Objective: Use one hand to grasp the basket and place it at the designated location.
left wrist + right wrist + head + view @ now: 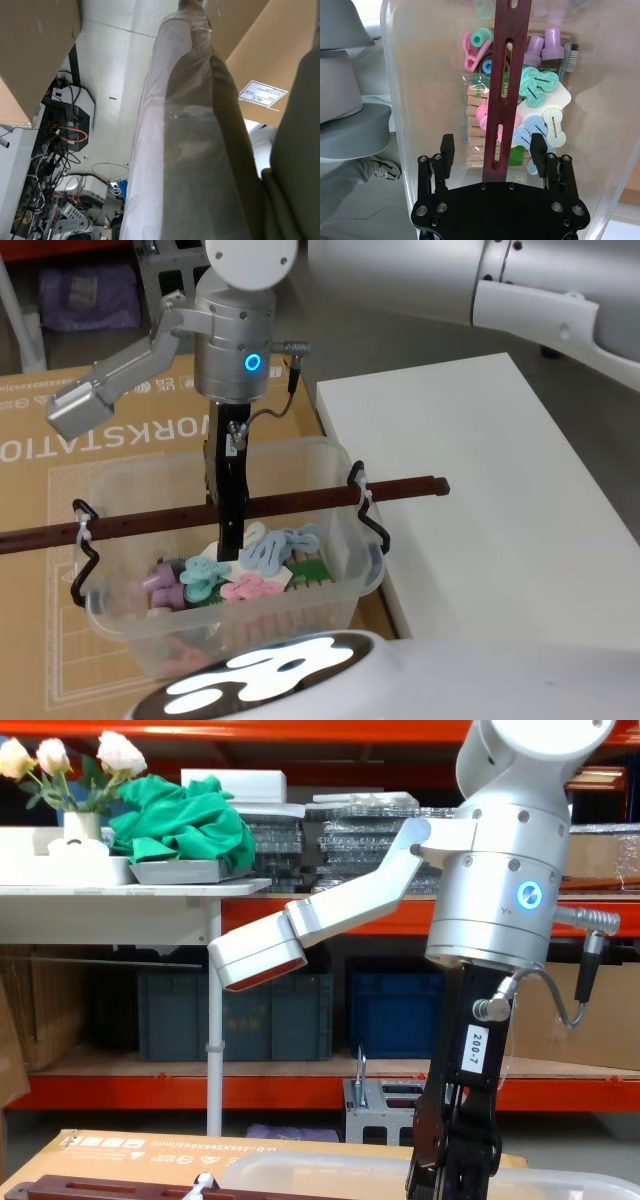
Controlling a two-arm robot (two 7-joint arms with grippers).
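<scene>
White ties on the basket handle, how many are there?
2 white ties: one at the basket's left rim, one at its right rim, both around the bar handle. None seem hidden.

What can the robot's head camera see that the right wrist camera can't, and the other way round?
Head view: the white table beside the basket, the brown cardboard box with big letters, and the white ties at the ends of the handle. Right wrist view: the right claw is open, with one finger on each side of the handle, and the handle has long slots. Both: the basket, its handle, the claw and the colourful clips inside.
</scene>
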